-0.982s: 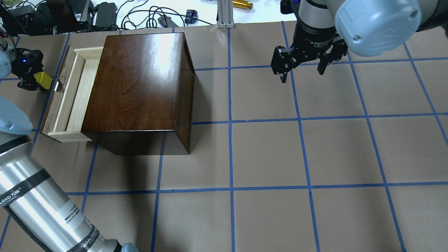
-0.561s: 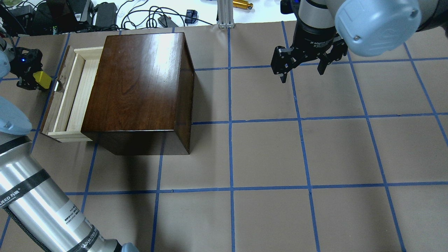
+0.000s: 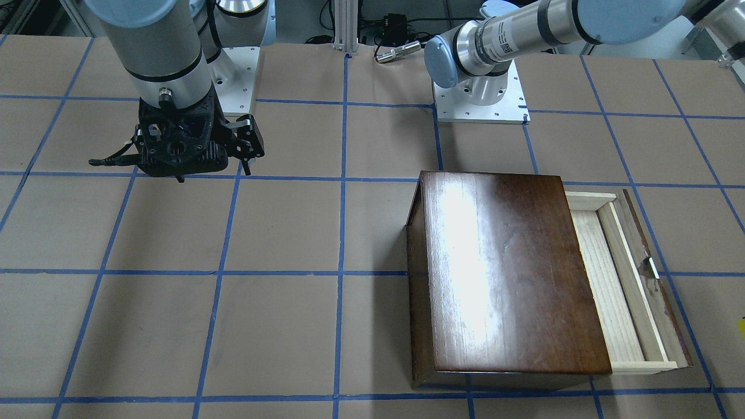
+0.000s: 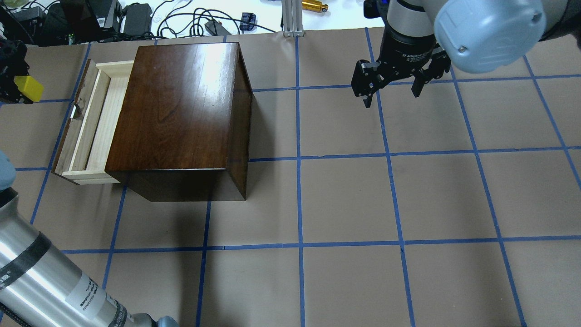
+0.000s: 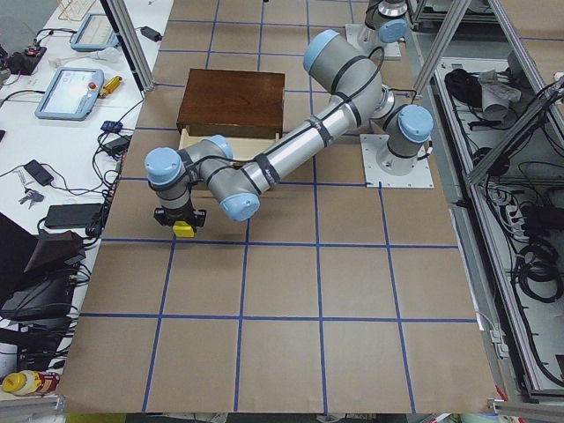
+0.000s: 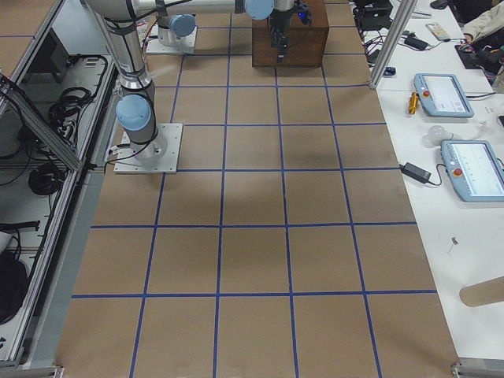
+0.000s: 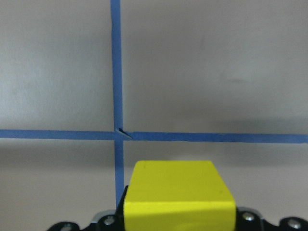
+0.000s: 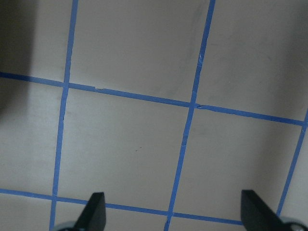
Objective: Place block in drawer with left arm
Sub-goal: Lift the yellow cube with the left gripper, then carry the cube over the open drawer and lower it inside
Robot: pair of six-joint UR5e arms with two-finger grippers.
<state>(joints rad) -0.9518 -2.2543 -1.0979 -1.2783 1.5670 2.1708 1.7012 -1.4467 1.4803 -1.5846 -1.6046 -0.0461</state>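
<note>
The yellow block (image 4: pixel 28 88) is held in my left gripper (image 4: pixel 16 84) at the far left edge of the overhead view, left of the open drawer (image 4: pixel 93 119) and above the table. The block also shows in the left wrist view (image 7: pixel 179 196), in the exterior left view (image 5: pixel 183 229), and as a sliver at the right edge of the front view (image 3: pixel 742 326). The drawer (image 3: pixel 620 279) is pulled out of the dark-brown box (image 4: pixel 181 109), with its pale inside bare. My right gripper (image 4: pixel 391 88) hangs open and empty above the far right of the table.
The dark-brown box (image 3: pixel 500 279) stands between the two arms. Cables and devices (image 4: pixel 136 18) lie beyond the table's far edge. My left arm's silver forearm (image 4: pixel 41 281) crosses the near left corner. Blue tape lines grid the brown table top.
My left gripper with the yellow block has moved left and away from the drawer, toward the view's left edge. The right arm has not moved.
</note>
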